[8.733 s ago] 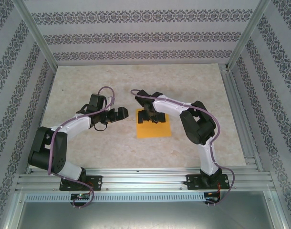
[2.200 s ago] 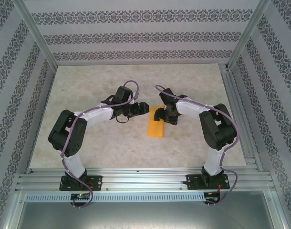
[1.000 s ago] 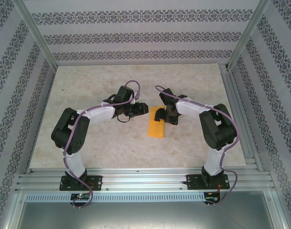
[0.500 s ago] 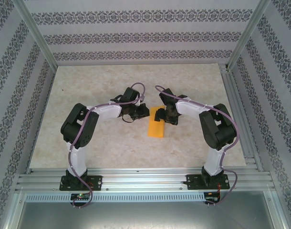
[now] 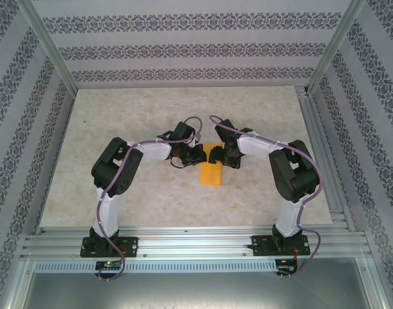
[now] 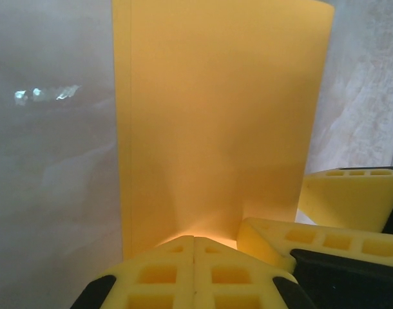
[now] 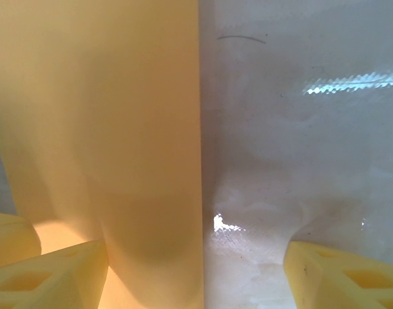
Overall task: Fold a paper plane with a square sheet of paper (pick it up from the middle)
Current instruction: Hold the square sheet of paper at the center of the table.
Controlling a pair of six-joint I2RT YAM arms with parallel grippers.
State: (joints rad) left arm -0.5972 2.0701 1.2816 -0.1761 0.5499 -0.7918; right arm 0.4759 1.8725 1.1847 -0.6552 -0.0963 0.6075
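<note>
With its elbow raised and forearm reaching rightward, my left arm has the left gripper (image 5: pixel 195 154) against the far left side of the square sheet of paper (image 5: pixel 211 172), a narrow folded strip lying mid-table (image 5: pixel 151 109). The right gripper (image 5: pixel 221 154) stands at the strip's far end, jaws partly open. My left wrist camera shows more than the overhead does: the pads (image 6: pixel 171 273) are pressed together at the paper's edge — whether they pinch it I cannot tell. Half a second ago that gripper stood off the sheet and partly open; the right arm hasn't moved.
</note>
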